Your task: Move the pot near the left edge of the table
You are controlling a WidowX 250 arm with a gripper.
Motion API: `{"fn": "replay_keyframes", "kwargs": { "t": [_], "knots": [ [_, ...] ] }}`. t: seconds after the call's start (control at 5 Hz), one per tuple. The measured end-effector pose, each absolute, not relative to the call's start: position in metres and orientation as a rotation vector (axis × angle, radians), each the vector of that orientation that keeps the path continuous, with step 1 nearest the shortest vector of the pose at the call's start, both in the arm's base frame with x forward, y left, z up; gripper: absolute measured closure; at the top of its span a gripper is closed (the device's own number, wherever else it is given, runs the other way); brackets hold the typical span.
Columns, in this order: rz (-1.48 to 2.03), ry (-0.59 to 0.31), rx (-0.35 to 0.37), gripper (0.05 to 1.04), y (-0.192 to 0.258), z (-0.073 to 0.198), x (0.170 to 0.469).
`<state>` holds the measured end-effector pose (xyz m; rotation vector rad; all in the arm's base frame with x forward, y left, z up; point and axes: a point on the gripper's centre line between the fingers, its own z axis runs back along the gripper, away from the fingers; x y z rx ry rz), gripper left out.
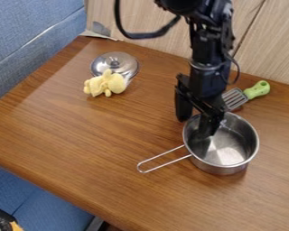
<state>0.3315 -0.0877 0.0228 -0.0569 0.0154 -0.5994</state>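
Note:
The black gripper [196,121] is at the upper left rim of the metal pot [231,149], right of the table's middle. It stands open, with one finger outside the pot's wall and the other over the inside; a gap shows between them. The pot is upright, its wire handle [165,160] pointing to the lower left. Whether either finger touches the rim, I cannot tell. The left edge of the wooden table [81,140] lies well away from the pot.
A metal lid [115,62] lies at the upper left with a yellow soft toy [104,84] against its lower side. Behind the pot is a slotted spatula with a green handle [257,90]. A wood-grain wall [273,45] bounds the table's back; blue seating [32,34] stands at the left.

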Motion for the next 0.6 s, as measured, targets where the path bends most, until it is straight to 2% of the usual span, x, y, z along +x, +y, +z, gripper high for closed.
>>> {"fn": "replay_keyframes", "kwargs": {
  "t": [0.4, 0.6],
  "knots": [
    [-0.614, 0.011, -0.049, 0.794, -0.0868, 0.0231, 0.3332],
    [-0.628, -0.005, -0.054, 0.965, -0.0821, 0.0240, 0.3368]
  ]
}}
